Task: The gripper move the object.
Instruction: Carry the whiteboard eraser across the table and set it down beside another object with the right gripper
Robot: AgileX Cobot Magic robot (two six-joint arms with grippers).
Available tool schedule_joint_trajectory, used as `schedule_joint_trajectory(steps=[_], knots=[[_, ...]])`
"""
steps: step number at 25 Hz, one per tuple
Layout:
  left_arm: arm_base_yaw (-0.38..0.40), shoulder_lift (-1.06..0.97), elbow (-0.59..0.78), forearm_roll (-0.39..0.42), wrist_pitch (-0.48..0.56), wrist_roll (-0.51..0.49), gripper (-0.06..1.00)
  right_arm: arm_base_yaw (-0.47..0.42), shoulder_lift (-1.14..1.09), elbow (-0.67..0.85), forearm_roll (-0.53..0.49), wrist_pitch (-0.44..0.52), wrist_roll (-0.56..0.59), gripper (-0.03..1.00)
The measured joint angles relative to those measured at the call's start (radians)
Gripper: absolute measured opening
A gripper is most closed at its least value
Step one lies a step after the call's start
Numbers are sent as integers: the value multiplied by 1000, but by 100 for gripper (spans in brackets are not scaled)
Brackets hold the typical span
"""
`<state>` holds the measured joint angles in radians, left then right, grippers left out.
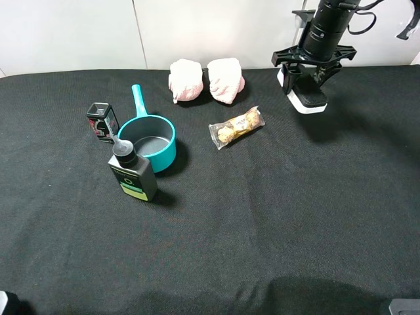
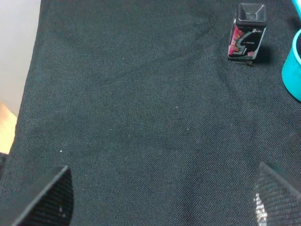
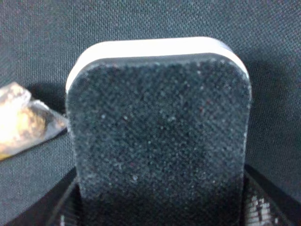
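Exterior high showed my right gripper (image 1: 307,80) pinched on the board eraser (image 1: 307,100), lifted above the black cloth (image 1: 262,216) at two o'clock; pickup looked done, and I judged placing remained.

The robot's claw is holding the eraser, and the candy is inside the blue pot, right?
Not quite. The claw is holding the eraser, but the candy is not inside the blue pot. It lies on the black cloth beside the pot, as the high view shows.
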<state>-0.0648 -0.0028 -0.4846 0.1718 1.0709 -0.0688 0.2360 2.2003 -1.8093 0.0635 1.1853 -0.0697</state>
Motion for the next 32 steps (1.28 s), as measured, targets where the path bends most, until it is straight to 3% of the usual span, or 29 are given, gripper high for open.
schedule_joint_trajectory(steps=[32], knots=[[0,0,0,0,0,0,76,-12,127,-1,14,-58,-23,46]])
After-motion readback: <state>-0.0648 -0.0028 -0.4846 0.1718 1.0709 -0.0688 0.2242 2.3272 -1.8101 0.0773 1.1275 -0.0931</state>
